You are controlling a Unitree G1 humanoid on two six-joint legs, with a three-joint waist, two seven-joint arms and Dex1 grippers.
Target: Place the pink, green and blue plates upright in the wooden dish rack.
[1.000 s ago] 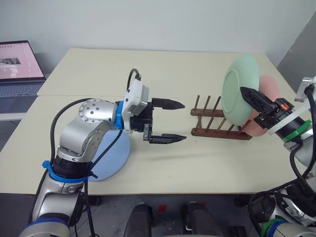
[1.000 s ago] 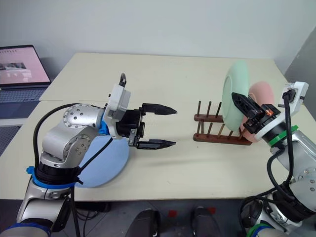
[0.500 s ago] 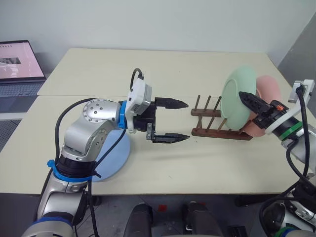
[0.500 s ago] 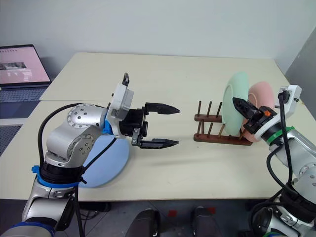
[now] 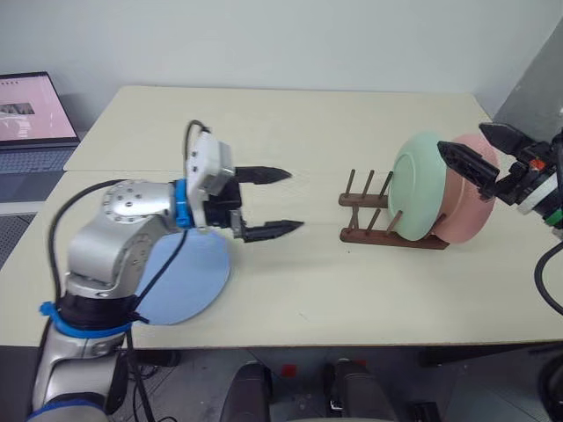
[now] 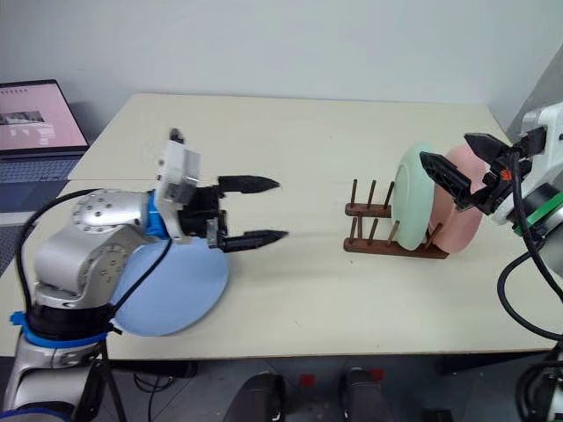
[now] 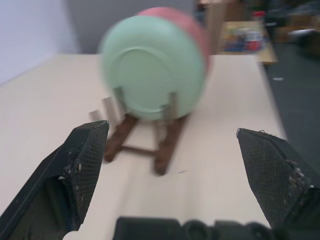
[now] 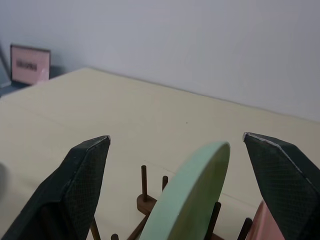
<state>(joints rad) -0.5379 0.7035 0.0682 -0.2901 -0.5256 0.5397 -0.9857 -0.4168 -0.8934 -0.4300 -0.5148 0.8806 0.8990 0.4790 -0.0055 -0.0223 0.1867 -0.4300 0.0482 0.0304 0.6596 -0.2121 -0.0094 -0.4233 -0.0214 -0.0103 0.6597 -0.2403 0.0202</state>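
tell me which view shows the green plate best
The left wrist view: the green plate faces the camera, standing between the pegs of the wooden dish rack. Both eye views show it from above at an angle, standing beside the pink plate. The right wrist view shows just its rim edge-on.

Office or lab, plain grey wall (image 5: 290, 40); cream tables (image 5: 308, 132), open laptop (image 5: 31, 110)

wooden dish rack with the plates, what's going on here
A two-armed robot is loading the small dark brown wooden dish rack. The pale mint green round plate and the salmon pink round plate stand upright in it. The right pincer is open and clear of the green plate. The light blue round plate lies flat on the table, under the open left pincer.
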